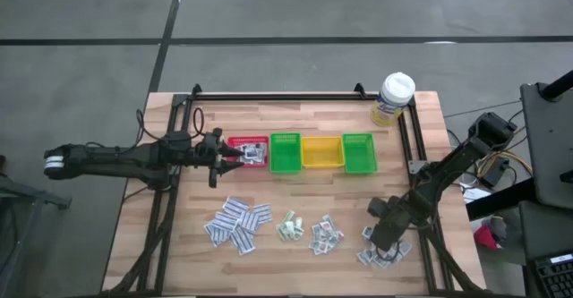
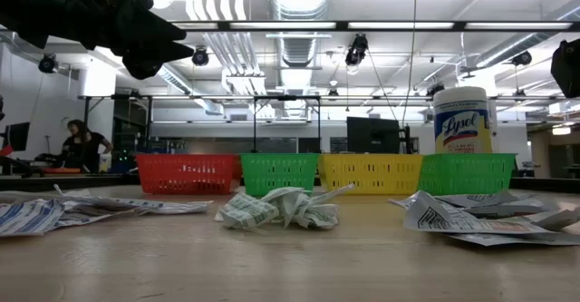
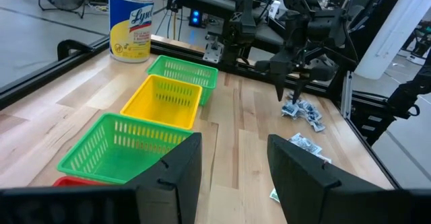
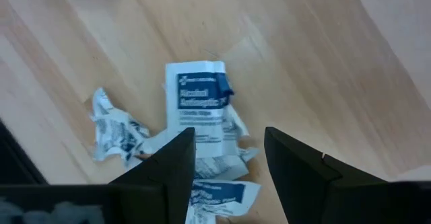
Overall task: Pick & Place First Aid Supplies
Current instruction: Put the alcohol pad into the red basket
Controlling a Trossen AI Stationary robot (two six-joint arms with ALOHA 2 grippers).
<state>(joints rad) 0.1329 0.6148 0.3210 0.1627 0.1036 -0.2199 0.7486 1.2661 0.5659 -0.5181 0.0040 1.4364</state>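
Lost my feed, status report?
Right gripper open over packets at right pile. Left gripper open, empty, above red bin. Nothing in the way.

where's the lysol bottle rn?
High view: the white-capped yellow-label plastic bottle stands at the table's far right corner, just behind the right-hand green plastic bin.

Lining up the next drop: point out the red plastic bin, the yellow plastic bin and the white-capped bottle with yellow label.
Red plastic bin (image 2: pixel 186 173), low view, front mesh wall.
Yellow plastic bin (image 1: pixel 321 163), high view, front rim.
White-capped bottle with yellow label (image 1: pixel 397 87), high view, top of cap.
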